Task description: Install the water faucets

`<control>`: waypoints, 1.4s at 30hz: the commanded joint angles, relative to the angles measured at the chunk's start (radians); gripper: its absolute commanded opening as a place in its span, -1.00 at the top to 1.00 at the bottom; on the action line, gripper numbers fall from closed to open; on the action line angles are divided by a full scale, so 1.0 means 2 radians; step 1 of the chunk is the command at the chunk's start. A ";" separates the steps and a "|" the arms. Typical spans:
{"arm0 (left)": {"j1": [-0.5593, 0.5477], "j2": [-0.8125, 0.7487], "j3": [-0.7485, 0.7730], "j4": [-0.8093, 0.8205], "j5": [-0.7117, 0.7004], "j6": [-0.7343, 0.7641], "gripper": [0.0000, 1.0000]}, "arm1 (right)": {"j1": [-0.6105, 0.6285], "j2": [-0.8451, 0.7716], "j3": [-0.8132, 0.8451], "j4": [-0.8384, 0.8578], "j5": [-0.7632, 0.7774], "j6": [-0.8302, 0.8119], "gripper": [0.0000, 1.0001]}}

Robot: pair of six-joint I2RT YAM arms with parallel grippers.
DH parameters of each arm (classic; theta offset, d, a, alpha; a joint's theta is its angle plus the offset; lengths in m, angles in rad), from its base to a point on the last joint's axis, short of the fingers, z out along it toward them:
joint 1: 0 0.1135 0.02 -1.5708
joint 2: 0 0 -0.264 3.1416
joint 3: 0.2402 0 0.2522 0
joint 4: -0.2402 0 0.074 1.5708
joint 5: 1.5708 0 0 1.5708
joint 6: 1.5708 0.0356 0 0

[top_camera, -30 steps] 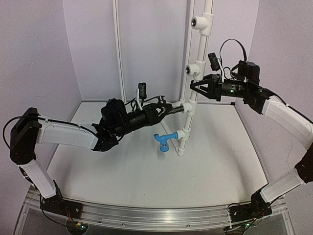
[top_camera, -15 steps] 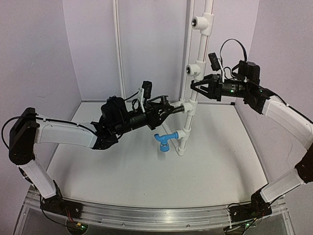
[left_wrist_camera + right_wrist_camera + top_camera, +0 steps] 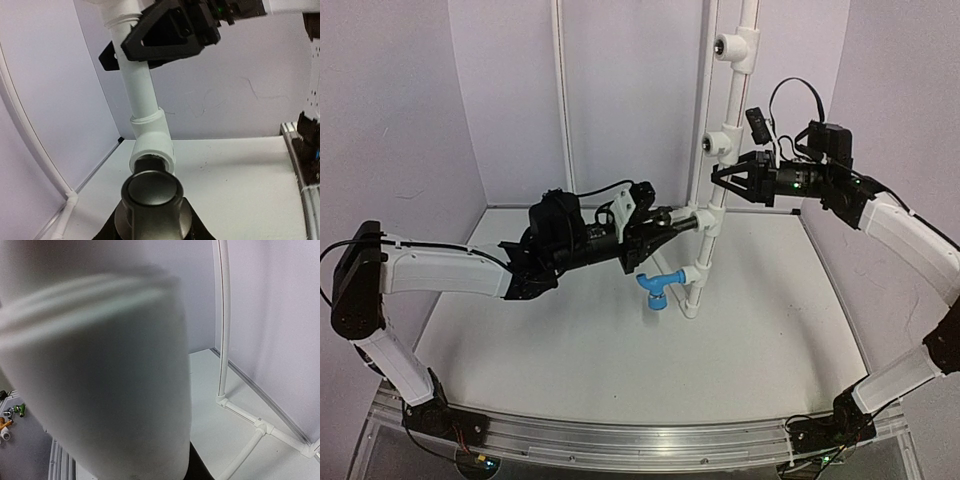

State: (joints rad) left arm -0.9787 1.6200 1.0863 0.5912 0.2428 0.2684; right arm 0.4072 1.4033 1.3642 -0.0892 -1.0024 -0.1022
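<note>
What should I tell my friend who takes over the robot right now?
The left gripper is shut on the black faucet, whose end is at the second tee up the pipe.
The right gripper is shut on the pipe just above, steadying it.
Done: the blue faucet sits in the bottom tee.
Left: finish seating the black faucet (how far in it is can't be seen), then let go and fit the green and orange faucets. The two top tees are empty.

Plain pale lilac walls [image 3: 400, 120] all round. White tabletop [image 3: 620, 370] with a few dark specks and a metal rail [image 3: 620, 440] along the near edge. A thin white tube [image 3: 562, 100] runs up the back wall. Soft, even light.
</note>
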 commanded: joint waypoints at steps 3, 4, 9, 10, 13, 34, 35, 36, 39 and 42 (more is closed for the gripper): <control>-0.011 -0.003 0.012 -0.068 -0.014 0.165 1.00 | 0.012 -0.004 0.023 -0.076 -0.035 0.027 1.00; -0.011 -0.004 0.009 -0.064 -0.020 0.179 1.00 | 0.012 -0.004 0.024 -0.081 -0.035 0.023 1.00; -0.012 -0.005 0.014 -0.069 -0.042 0.241 0.99 | 0.012 -0.002 0.030 -0.102 -0.032 0.004 1.00; -0.012 -0.006 0.015 -0.070 -0.045 0.252 1.00 | 0.012 -0.002 0.031 -0.104 -0.032 0.003 1.00; -0.015 -0.007 0.023 -0.095 -0.054 0.304 1.00 | 0.012 0.002 0.035 -0.108 -0.031 -0.002 1.00; -0.024 -0.005 0.027 -0.085 -0.176 0.551 1.00 | 0.012 0.007 0.043 -0.126 -0.020 -0.020 1.00; -0.024 -0.006 0.027 -0.085 -0.178 0.556 1.00 | 0.012 0.006 0.043 -0.127 -0.019 -0.021 1.00; -0.024 -0.007 0.027 -0.085 -0.180 0.561 1.00 | 0.012 0.006 0.044 -0.128 -0.018 -0.021 1.00; -0.024 -0.016 0.027 -0.093 -0.181 0.564 1.00 | 0.012 0.007 0.046 -0.129 -0.015 -0.022 1.00; -0.024 -0.029 0.020 -0.096 -0.184 0.561 1.00 | 0.009 0.009 0.048 -0.130 -0.014 -0.022 1.00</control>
State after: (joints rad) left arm -1.0554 1.5949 1.1072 0.4684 0.0163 1.3656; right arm 0.4076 1.4176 1.4278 -0.2109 -0.9826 -0.2313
